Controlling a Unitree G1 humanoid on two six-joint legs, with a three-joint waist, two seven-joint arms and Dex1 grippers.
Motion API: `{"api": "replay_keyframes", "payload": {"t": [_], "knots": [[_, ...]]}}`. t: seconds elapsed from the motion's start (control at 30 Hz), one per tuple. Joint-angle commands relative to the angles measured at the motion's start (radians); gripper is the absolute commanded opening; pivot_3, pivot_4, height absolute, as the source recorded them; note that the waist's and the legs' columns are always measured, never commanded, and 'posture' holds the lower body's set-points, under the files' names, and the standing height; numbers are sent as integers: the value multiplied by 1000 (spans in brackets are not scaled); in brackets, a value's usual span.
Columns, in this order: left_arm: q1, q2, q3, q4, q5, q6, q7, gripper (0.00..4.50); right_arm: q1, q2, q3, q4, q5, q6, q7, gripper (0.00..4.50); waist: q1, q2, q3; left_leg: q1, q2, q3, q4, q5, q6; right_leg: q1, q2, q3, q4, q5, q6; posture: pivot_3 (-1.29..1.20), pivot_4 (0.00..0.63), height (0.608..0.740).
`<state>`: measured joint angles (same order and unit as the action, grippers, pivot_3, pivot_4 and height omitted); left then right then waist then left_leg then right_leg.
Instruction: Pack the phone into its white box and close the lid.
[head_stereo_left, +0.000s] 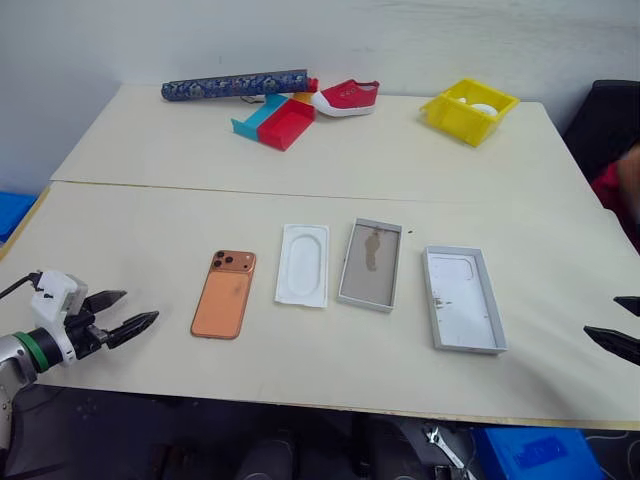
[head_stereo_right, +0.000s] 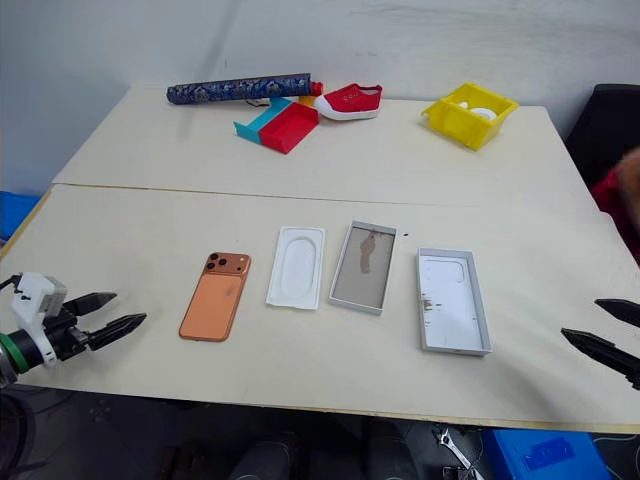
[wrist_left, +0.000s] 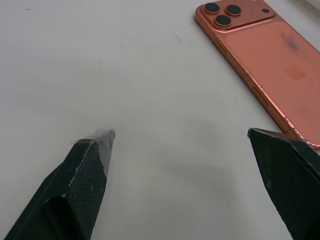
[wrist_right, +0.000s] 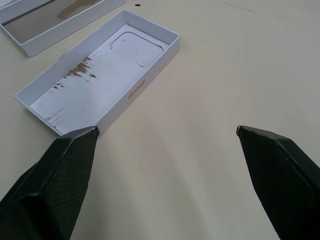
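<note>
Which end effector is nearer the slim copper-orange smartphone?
Left. The left end effector sits open just left of the smartphone; the right end effector is far right, beyond the trays.

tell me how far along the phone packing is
Nothing is done yet. The phone lies camera side up on the table, outside the box, and the lid sits open beside it. Both the left end effector and right end effector are open and empty. Left: pick up the phone, box it, close the lid.

I am holding my left gripper (head_stereo_left: 128, 312) spread wide above the table (head_stereo_left: 150, 230), left of the phone (head_stereo_left: 224, 294) lying camera-side up. My right gripper (head_stereo_left: 624, 324) is hanging parted right of the lid (head_stereo_left: 462, 298), past the white box (head_stereo_left: 371, 264).
</note>
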<state>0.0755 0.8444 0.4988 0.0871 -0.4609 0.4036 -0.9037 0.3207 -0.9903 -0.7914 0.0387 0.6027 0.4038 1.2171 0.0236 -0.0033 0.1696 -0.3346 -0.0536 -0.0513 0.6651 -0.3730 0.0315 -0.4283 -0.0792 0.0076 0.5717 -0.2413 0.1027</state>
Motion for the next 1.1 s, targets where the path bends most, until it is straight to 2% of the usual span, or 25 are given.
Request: {"api": "replay_keyframes", "payload": {"t": [0.03,0.23,0.67,0.87,1.0,1.1], "knots": [[-20,11,16,-13,-20,-13,-24,4494,-1,7,-30,-43,17,23,-15,4500,1,0,0,0,0,0,0,0,0,0,0,0,0,0,0,0,150,740],[-36,21,18,23,0,-9,-16,4494,-4,15,-35,-74,15,47,-33,4500,0,0,0,0,0,0,0,1,-3,0,0,0,0,0,0,0,150,740],[-30,21,5,-19,1,16,-3,4494,-45,15,-18,-126,2,69,-99,4500,0,0,0,0,0,0,0,1,-3,0,0,0,0,0,0,0,150,740],[-79,7,-10,-142,-137,254,14,4494,-93,54,17,-280,17,92,-188,4500,0,0,0,0,0,0,0,2,-4,0,0,0,3,0,0,0,150,740],[-98,51,-70,-253,-305,524,-46,4494,-102,56,41,-447,123,203,-219,4500,0,0,0,0,0,0,0,3,-5,0,0,0,5,0,1,0,150,740],[-170,75,-141,-250,-363,681,-37,4494,-88,57,71,-575,171,244,-232,4500,1,0,0,-1,0,-1,1,3,-5,0,1,-1,5,1,1,0,150,740]]}}
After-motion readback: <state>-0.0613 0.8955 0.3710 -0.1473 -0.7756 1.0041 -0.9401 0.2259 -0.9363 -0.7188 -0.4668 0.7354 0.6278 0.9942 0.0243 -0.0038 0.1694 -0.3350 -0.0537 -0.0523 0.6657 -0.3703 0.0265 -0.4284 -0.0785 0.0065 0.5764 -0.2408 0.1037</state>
